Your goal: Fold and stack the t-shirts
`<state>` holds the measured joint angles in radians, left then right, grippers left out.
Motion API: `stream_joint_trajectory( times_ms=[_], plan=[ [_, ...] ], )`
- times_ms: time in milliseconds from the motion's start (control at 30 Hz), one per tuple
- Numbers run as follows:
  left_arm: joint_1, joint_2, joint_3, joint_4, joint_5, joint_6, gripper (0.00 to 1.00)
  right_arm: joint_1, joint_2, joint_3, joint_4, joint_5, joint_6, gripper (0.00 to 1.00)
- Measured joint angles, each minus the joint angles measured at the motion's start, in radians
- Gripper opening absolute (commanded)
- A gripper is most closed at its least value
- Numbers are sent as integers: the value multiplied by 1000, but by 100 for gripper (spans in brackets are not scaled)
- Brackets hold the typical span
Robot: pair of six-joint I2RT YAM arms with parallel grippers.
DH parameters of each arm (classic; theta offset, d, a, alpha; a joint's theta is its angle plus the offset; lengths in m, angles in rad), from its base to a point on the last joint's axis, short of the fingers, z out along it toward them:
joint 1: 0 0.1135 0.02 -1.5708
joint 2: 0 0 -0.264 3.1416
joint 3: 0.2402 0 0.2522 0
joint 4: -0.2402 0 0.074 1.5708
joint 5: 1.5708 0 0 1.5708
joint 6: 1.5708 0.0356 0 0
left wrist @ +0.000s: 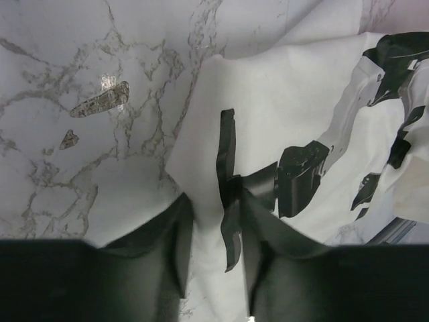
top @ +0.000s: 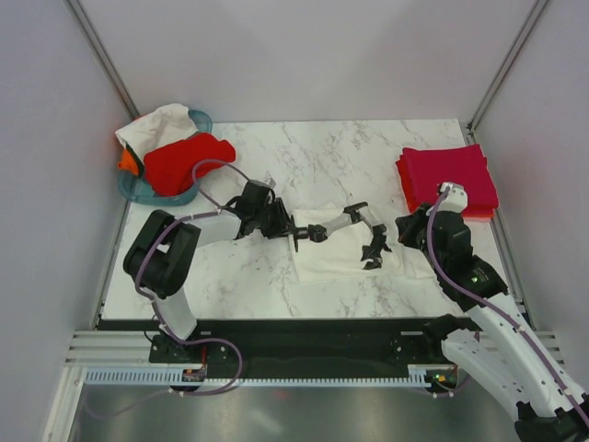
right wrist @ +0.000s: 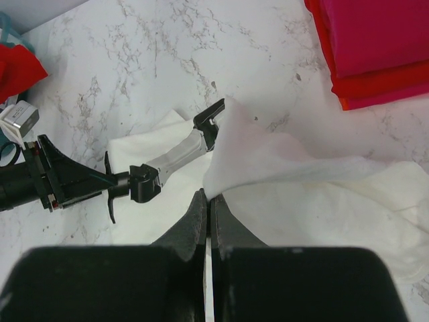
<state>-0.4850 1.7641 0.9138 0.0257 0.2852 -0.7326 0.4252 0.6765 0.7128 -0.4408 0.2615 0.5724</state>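
At the far left, a teal basket [top: 203, 121] holds more shirts: a white one [top: 161, 124], an orange one [top: 127, 161] and a red t-shirt [top: 184, 158] on top. They are not folded yet.

Next comes the left end effector [top: 297, 237]. Its two fingers [left wrist: 179, 241] are spread apart, with the left edge of the white t-shirt [top: 327, 260] lying between them. They are not pinching it.

The white t-shirt lies in the middle of the marble tabletop [top: 313, 157]. It looks partly folded, like a small rectangle. It is soft and thin, with a black and grey print [top: 373, 244] on it. In the left wrist view the cloth [left wrist: 288, 100] is creased in places, with a soft edge.

At the shirt's right side is the right end effector [right wrist: 208, 198]. Its fingers are pressed together, pinching a fold of the white cloth [right wrist: 281, 161] and holding it up in a little peak.

I think the step in hand is spreading the shirt out. To do it well, the left fingers should catch only the edge. Both sides should then draw gently apart, so the cloth lies flat and the creases come out.

At the far right is a stack of folded t-shirts [top: 446, 175], pink-red on top, with red and orange below [right wrist: 375, 40]. It looks neat.
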Motion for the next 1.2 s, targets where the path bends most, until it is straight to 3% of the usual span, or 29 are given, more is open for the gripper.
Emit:
stream_joint_trajectory(
  times_ms=[100, 300, 467, 567, 733, 767, 867, 900, 933, 1067, 1200],
  plan=[
    [-2, 15, 11, -11, -5, -1, 2, 0, -4, -8, 3, 1, 8, 0],
    [-2, 17, 57, -45, -23, 12, 2, 0, 42, -21, 52, -13, 26, 0],
    [14, -37, 148, -182, -115, 53, 2, 0, 274, 101, 77, -101, 21, 0],
    [45, -158, 208, -276, -206, 82, 2, 0, 388, 229, 81, -153, 12, 0],
    [55, -521, 185, -302, -343, 101, 2, 0, 326, 314, 95, -121, 11, 0],
    [47, -612, 163, -299, -367, 102, 5, 2, 293, 314, 93, -99, 11, 0],
    [31, -846, 26, -261, -424, 101, 51, 3, 197, 293, 100, -25, 19, 0],
    [29, -904, -26, -260, -441, 101, 87, 3, 161, 277, 104, 0, 23, 0],
    [29, -969, -101, -255, -462, 94, 99, 2, 130, 259, 110, 20, 27, 0],
    [29, -1119, -367, -336, -520, 63, 100, 2, 48, 171, 108, 74, 35, 0],
    [29, -1164, -470, -425, -540, 55, 100, 2, 48, 103, 78, 78, 38, 0]
  ],
)
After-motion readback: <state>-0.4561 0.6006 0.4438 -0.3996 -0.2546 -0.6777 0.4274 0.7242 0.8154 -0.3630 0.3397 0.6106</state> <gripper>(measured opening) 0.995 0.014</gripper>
